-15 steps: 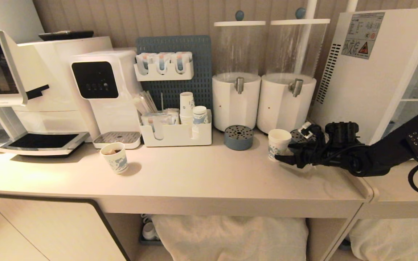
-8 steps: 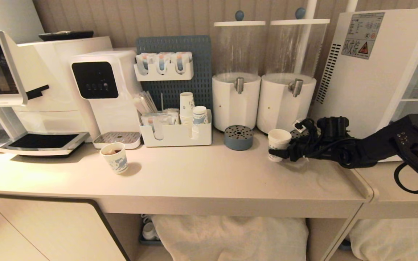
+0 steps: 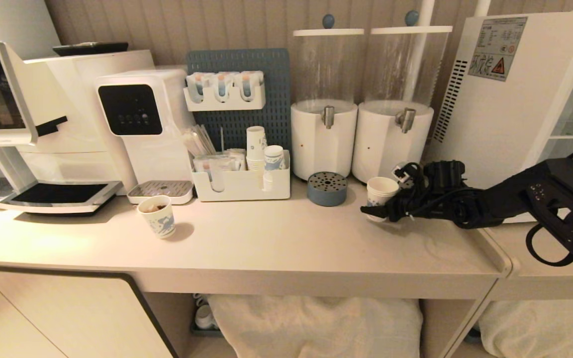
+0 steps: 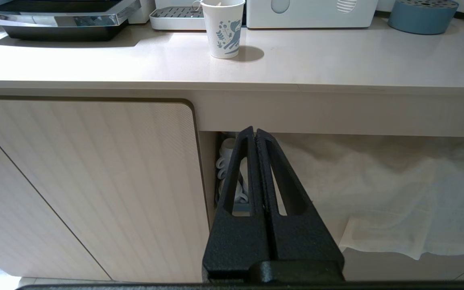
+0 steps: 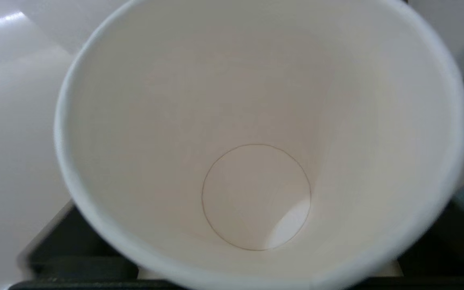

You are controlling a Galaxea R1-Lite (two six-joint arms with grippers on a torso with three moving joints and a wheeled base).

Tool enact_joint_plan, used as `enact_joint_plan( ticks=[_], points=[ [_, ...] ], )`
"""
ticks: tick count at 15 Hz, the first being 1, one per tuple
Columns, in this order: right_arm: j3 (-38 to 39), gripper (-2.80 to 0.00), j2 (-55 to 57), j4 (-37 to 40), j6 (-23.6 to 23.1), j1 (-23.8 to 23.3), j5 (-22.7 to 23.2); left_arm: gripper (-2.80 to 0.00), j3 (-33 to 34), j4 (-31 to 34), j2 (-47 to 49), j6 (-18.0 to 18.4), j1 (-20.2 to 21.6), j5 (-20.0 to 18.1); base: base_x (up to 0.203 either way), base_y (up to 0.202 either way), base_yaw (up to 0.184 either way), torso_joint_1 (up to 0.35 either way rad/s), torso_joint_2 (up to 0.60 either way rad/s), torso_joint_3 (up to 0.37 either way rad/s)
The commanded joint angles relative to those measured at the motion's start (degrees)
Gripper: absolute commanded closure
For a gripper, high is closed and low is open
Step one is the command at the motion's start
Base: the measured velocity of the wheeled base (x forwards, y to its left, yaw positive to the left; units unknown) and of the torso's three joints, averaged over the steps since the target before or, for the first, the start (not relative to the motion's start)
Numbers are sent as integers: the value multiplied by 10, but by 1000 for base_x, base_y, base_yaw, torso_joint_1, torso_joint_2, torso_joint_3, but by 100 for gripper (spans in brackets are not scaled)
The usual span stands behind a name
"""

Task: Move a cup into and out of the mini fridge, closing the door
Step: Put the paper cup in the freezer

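Observation:
The cup (image 3: 381, 190), white paper with a blue print, stands on the counter in front of the right-hand dispenser. My right gripper (image 3: 372, 205) is open and reaches in from the right, with its near finger (image 3: 372, 211) passing in front of the cup's lower wall. In the right wrist view the cup (image 5: 256, 161) fills the picture, clean white inside. The mini fridge (image 3: 505, 99) stands at the back right with its wire shelves showing. Its door is out of view. My left gripper (image 4: 255, 133) is shut and empty, parked below the counter edge.
A like cup with brown inside (image 3: 157, 215) stands at the counter's left. Two white dispensers (image 3: 324, 139) and a blue round drip tray (image 3: 327, 188) are close behind the cup. An organiser with stacked cups (image 3: 255, 146) and coffee machines (image 3: 137, 114) line the back.
My right arm has moved left and a little toward the back, bringing its open fingers from beside the cup to around it. The cup has stayed in place.

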Motion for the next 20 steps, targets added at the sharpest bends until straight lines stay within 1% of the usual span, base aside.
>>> enact_joint_plan(
  ticks=[1, 5, 7, 9, 11, 14, 16, 18, 20],
  points=[
    [0, 0, -5, 0, -1, 1, 2, 0, 0, 0, 0, 0, 0, 0, 0, 0, 0, 0, 0, 0],
    [35, 0, -59, 32, 1, 0, 6, 0, 0, 0, 0, 0, 0, 0, 0, 0, 0, 0, 0, 0],
    [73, 0, -94, 32, 1, -2, 13, 0, 0, 0, 0, 0, 0, 0, 0, 0, 0, 0, 0, 0],
    [143, 0, -168, 33, 1, -8, 29, 0, 0, 0, 0, 0, 1, 0, 0, 0, 0, 0, 0, 0],
    [233, 0, -265, 32, 0, -19, 47, 0, -1, 0, 0, 0, 0, 0, 0, 0, 0, 0, 0, 0],
    [361, 0, -433, 34, 1, -39, 62, 0, 0, 0, 0, 0, 0, 0, 0, 0, 0, 0, 0, 0],
    [445, 0, -593, 45, 1, -56, 67, 0, 0, 0, 0, 0, 0, 0, 0, 0, 0, 0, 0, 0],
    [500, 0, -728, 79, 2, -72, 70, 0, -1, 0, 0, 1, 0, 0, 0, 0, 0, 0, 0, 0],
    [525, 0, -891, 149, 10, -82, 72, 0, 0, 0, 0, 1, 0, 0, 0, 0, 0, 0, 0, 0]
  ],
)
